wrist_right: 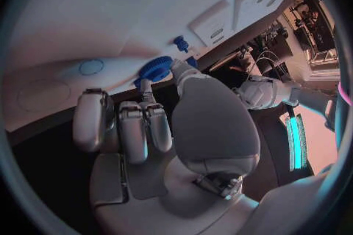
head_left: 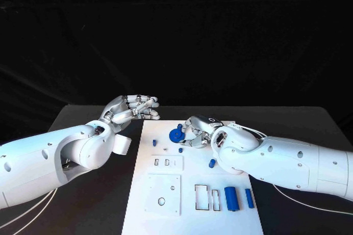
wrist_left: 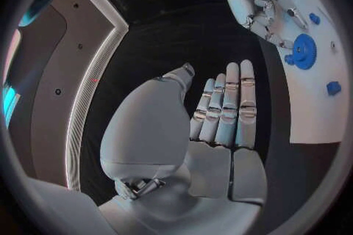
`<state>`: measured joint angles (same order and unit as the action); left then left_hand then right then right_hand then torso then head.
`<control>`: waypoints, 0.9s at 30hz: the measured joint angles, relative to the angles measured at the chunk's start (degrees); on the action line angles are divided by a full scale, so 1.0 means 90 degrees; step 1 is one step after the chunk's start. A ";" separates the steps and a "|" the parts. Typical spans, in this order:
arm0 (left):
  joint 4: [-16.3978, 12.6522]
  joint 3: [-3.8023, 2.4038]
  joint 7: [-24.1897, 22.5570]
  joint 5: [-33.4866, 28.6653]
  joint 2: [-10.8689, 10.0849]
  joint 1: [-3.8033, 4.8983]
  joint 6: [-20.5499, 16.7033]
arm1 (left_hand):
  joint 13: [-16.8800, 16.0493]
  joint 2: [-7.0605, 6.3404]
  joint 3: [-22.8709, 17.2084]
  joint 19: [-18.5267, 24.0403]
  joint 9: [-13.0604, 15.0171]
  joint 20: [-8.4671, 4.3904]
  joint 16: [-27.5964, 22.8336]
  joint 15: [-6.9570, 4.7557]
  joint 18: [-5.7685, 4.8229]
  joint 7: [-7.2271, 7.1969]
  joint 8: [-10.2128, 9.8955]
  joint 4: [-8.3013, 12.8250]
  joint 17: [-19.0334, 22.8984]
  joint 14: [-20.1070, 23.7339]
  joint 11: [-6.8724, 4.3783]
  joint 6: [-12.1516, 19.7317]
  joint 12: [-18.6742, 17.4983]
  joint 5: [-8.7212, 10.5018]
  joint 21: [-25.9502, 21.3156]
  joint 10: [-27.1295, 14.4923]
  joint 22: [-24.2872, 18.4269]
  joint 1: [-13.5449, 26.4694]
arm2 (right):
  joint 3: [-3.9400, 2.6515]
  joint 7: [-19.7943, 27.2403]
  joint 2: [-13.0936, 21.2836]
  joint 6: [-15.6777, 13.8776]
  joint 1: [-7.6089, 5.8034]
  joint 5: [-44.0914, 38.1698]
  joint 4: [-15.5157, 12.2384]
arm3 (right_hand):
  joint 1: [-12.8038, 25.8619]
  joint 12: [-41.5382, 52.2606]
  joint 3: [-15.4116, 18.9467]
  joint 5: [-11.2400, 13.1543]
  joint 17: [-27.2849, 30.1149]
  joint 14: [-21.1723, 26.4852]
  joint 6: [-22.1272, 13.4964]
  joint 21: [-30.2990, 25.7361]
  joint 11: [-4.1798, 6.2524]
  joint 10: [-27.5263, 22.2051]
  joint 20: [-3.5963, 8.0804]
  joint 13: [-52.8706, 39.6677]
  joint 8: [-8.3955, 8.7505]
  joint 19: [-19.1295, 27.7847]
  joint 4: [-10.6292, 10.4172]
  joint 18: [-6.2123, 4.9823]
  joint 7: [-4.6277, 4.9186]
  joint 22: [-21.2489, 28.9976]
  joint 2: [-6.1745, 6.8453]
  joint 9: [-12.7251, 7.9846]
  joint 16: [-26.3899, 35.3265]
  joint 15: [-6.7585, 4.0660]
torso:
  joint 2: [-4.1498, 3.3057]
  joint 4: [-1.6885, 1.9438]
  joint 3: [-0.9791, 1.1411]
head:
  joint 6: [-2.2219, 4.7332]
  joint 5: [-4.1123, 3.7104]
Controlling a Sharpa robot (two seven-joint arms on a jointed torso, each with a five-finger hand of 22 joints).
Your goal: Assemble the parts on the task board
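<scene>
On the task board [head_left: 193, 204], a right hand [head_left: 196, 130]-held blue gear [head_left: 176, 135].

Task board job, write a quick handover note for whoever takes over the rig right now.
Left hand: holds nothing, fingers partly curled, off the far left corner of the task board.
Right hand: fingers on the blue gear at the board's far end.
Blue blocks lie loose at the near right, beside the open rectangular slots; small blue pegs sit mid-board.
Done: cannot tell whether the gear is seated.
Left: blocks and pegs.
</scene>
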<state>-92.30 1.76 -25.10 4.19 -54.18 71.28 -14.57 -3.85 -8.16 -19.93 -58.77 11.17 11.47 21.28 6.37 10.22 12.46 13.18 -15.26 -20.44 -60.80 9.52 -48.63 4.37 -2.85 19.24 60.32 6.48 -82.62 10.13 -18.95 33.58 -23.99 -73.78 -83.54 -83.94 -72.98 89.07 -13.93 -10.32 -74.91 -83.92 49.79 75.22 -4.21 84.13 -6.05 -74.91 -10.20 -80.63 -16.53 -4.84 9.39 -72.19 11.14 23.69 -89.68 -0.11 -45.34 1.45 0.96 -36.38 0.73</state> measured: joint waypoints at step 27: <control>0.0082 0.0016 0.0003 0.0000 0.0012 -0.0002 0.0003 | 0.0000 0.0000 -0.0019 0.0060 -0.0005 0.0060 -0.0129 0.0025 0.0000 0.0000 -0.0027 0.0018 -0.0029 0.0117 0.0000 0.0000 -0.0024 0.0000 -0.0074 0.0000 -0.0055 0.0000 | -0.0010 0.2179 0.2531 -0.0063 -0.0519 0.2180 -0.0847 | -0.1110 -0.0197 0.0389 0.0000 0.0001 -0.0024 0.0340 -0.0519 0.0000 0.0000 0.0058 -0.0004 0.0000 0.0263 0.0318 0.0000 -0.0089 0.0520 0.0322 0.0090 0.0036 -0.0024 | 0.0043 -0.0057 0.0010 | 0.0038 -0.0179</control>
<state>-91.56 1.90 -25.07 4.19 -54.07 71.26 -14.54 -3.85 -8.16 -20.10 -58.23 11.13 12.01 20.12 6.59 10.22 12.46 12.94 -15.09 -20.70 -59.74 9.52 -48.63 4.15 -2.85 18.58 60.32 5.99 -82.62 10.04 0.66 56.37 -24.55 -78.46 -63.92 -91.56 -82.97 87.30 -10.43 -10.32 -74.90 -84.14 52.84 70.55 -4.20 84.13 -5.53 -74.95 -10.20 -78.26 -13.67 -4.84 8.59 -67.52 14.04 24.51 -89.36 -0.33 -44.95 0.94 1.05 -36.04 -0.88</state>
